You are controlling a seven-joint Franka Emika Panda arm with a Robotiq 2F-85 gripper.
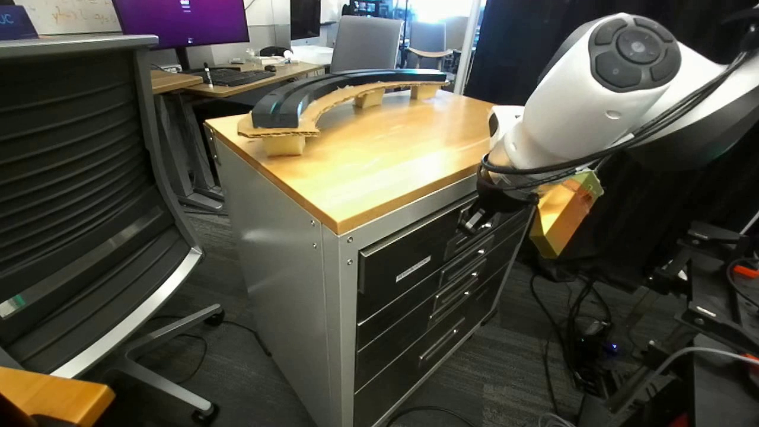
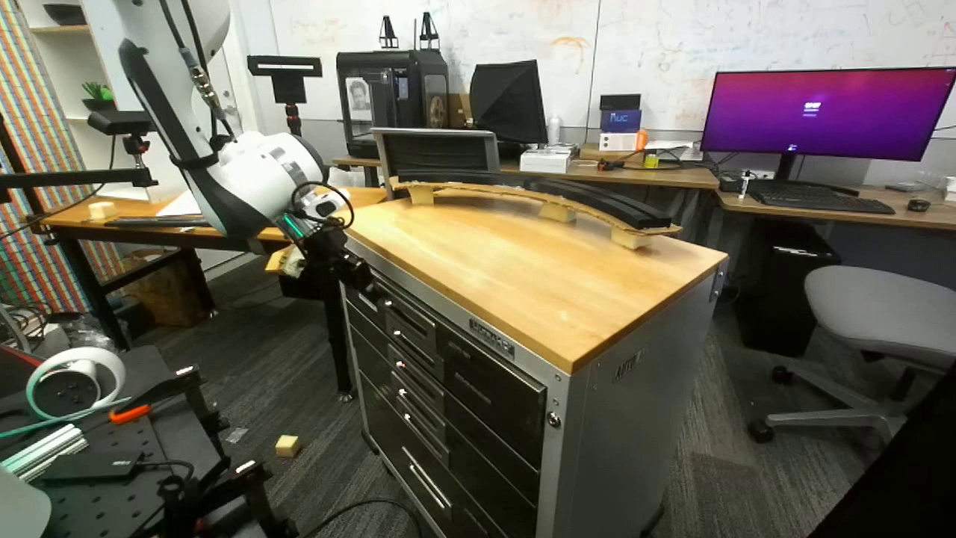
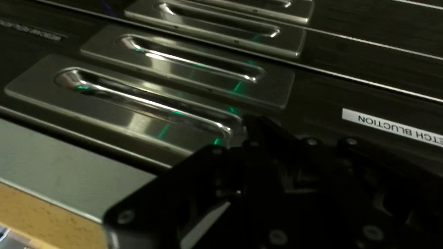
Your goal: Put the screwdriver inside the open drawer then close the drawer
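The drawer (image 1: 385,273) is the topmost one in the grey cabinet under the light wooden top. It also shows in an exterior view (image 2: 515,381) and in the wrist view (image 3: 322,97). Its front stands out a little from the cabinet face. My gripper (image 1: 470,227) is in front of the drawer's handle plate; it also shows in an exterior view (image 2: 362,278). In the wrist view, the dark fingertips (image 3: 254,121) are together by the right end of the nearest metal handle (image 3: 152,100), with nothing seen between them. Whether they touch it I cannot tell. The screwdriver is out of view.
A curved black track (image 1: 356,80) on cardboard and foam blocks stands on the wooden top (image 1: 379,160). Lower drawers (image 1: 403,350) are flush. A yellow block (image 1: 563,213) is beside the wrist. An office chair (image 1: 77,196) stands near the cabinet; cables lie on the floor.
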